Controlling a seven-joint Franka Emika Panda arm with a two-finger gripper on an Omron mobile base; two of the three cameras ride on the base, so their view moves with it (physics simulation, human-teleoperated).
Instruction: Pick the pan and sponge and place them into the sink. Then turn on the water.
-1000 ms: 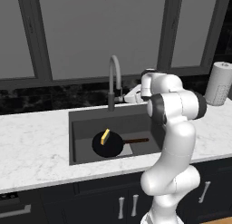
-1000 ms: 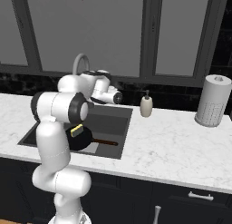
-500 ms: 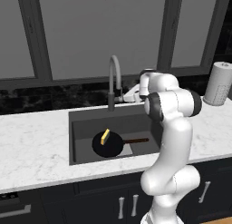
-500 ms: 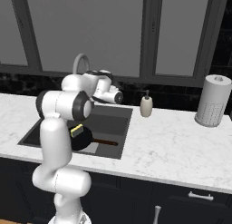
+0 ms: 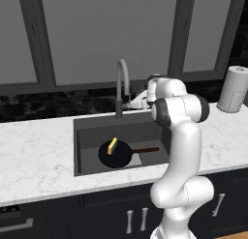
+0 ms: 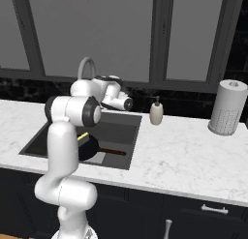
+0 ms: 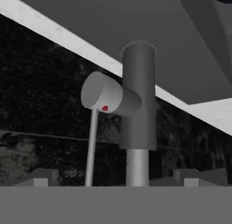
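Note:
The black pan lies on the bottom of the dark sink, its reddish handle pointing right, also seen from the right base. The yellow sponge rests tilted in the pan. My gripper is open behind the sink, pointing at the base of the grey gooseneck faucet. In the hand view the faucet body stands close between my fingertips, with its round side knob and thin lever on it. No water is in view.
On the counter to the right of the sink stand a soap dispenser and, farther right, a paper towel roll. Right behind the faucet run the dark backsplash and the window frame. White marble counter spreads left of the sink.
The hand has edged slightly toward the faucet base, jaws still open. Pan and sponge have not moved.

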